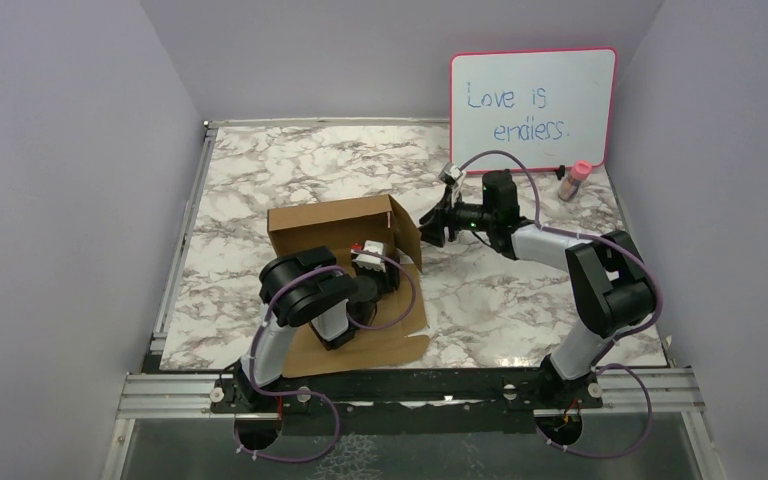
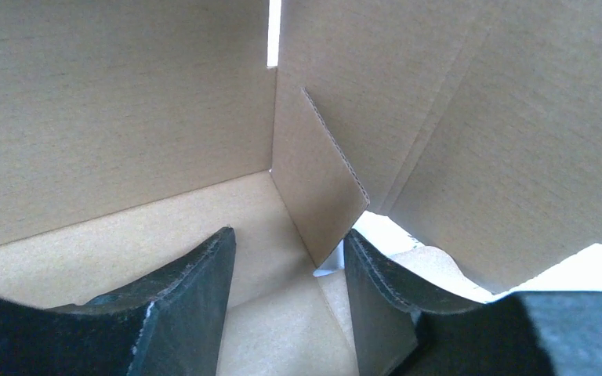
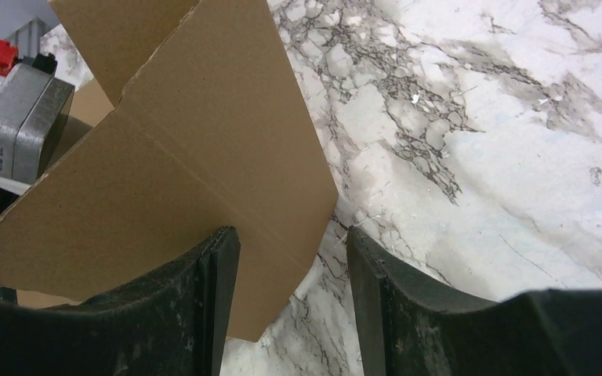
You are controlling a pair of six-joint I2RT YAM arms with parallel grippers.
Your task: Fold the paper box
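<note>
- The paper box [image 1: 330, 222], plain brown corrugated cardboard and half-formed, sits left of centre on the white-and-grey marble-patterned table [image 1: 280, 165]. Its back wall stands upright, a side flap rises at its right end, and its flat sheet reaches toward the near table edge.
- Top view: the black-and-white left arm [image 1: 305, 290] bends over the flat sheet, with its wrist down inside the standing walls. The black two-finger right gripper [image 1: 427, 232] is just beside the box's raised right flap and points at it from the right. At the far edge leans a rectangular pink-framed whiteboard [image 1: 532, 105] bearing blue handwriting. A small bottle [image 1: 573, 181] with a pink cap stands near its lower right corner.
- Left wrist view: the left gripper [image 2: 290, 258] is inside the box, its dark fingers [image 2: 196, 294] spread wide with nothing between them. Ahead are the back wall, the floor and a small corner tab turned inward. The large right flap leans behind that tab, with a bright gap below it.
- Right wrist view: the right gripper's fingers [image 3: 407, 313] are spread wide, not clamped. The flap's lower edge crosses behind the left-hand finger, and its corner reaches into the gap above the marble. I cannot tell whether finger and cardboard touch. Beyond the flap shows a grey metal camera housing [image 3: 16, 125].
</note>
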